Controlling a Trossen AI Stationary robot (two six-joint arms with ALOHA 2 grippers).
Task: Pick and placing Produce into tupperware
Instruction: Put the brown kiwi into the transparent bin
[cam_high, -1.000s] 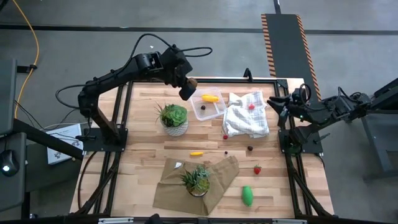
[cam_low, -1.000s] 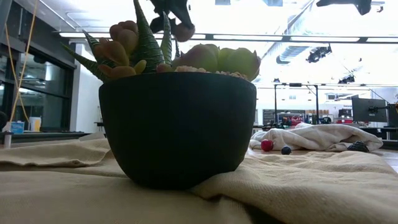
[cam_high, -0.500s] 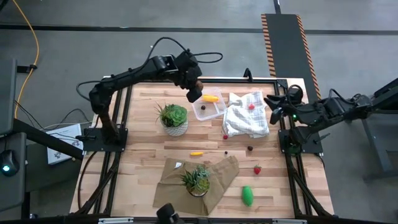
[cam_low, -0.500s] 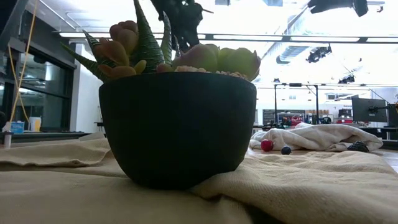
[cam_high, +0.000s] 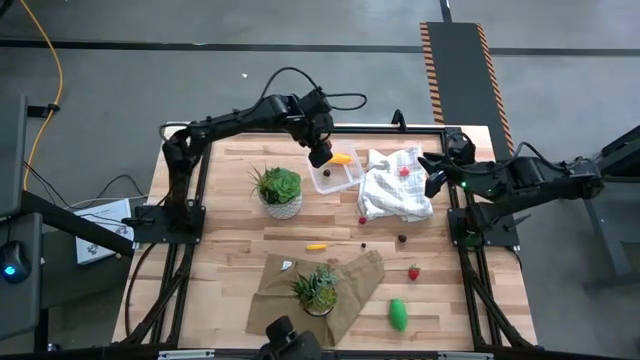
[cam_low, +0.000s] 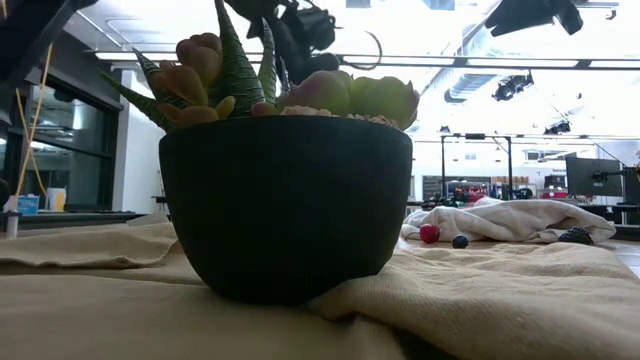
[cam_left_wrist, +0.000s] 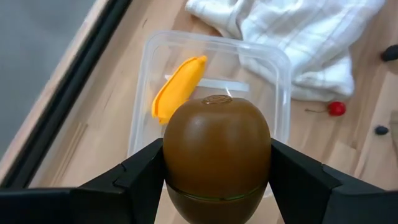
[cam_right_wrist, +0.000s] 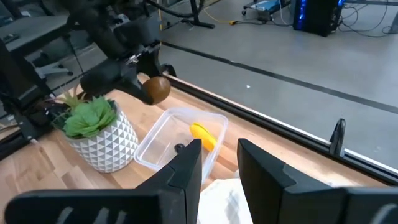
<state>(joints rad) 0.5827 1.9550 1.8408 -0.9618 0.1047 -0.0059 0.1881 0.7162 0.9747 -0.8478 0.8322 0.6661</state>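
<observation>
A wooden tabletop (cam_high: 240, 225) inside a black frame carries two potted plants, a brown cloth and a white cloth (cam_high: 398, 185). The clear tupperware (cam_high: 335, 174) sits near the far edge, between a white-potted plant (cam_high: 279, 191) and the white cloth, already holding a yellow piece (cam_left_wrist: 177, 87). The left gripper (cam_left_wrist: 216, 180) is moving down toward its open top, still well above it, jaws clamped on the brown ball (cam_left_wrist: 216, 152), apparently going to drop it. The right gripper (cam_right_wrist: 219, 168) waits past the white cloth, jaws narrowly apart and empty. Room beside the container is tight.
</observation>
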